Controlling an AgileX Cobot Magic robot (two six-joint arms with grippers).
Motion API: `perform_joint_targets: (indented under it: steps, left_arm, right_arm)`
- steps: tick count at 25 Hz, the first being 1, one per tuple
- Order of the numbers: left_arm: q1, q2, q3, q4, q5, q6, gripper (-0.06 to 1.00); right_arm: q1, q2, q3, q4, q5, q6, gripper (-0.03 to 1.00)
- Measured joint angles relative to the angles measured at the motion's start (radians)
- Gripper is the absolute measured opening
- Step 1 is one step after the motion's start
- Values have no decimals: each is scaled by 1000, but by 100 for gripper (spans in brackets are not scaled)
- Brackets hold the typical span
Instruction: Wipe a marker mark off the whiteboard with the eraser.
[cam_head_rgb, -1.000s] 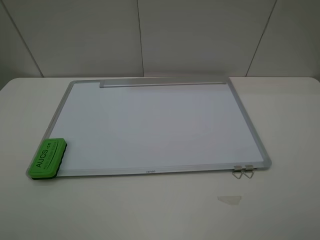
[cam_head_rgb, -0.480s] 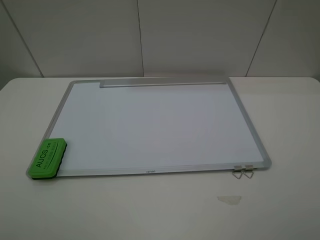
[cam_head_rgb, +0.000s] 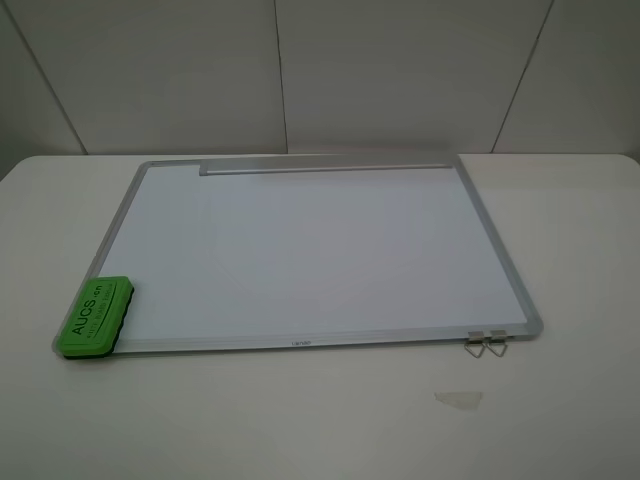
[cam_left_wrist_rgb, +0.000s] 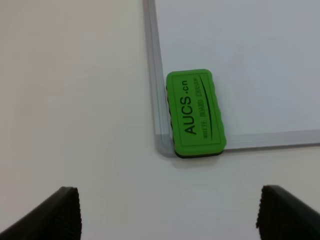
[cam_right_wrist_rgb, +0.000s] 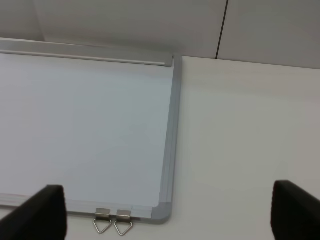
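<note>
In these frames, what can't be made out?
- Marker mark: none visible on the large white whiteboard with silver-grey frame in any view; too faint or absent.
- Bright green rectangular eraser: dark underside hidden.
- Left gripper, right gripper: only fingertips show, the rest cut off by the wrist views' edges; absent from the high view.

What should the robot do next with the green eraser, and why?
Probably lower the left gripper onto the eraser. Its jaws stand wide open and empty, apart from the eraser, which lies on the near left corner of the whiteboard. No marker mark shows on the board in these views.
</note>
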Motion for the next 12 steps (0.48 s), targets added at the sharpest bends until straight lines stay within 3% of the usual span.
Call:
perform_joint_targets:
  steps: [5,12]
  left_arm:
    - [47,-1,0,-1,0,-1,73]
    - [54,-17,0,-14,0,3,73]
  right_arm:
    - [0,0,0,0,0,0,82]
    - [0,0,0,0,0,0,82]
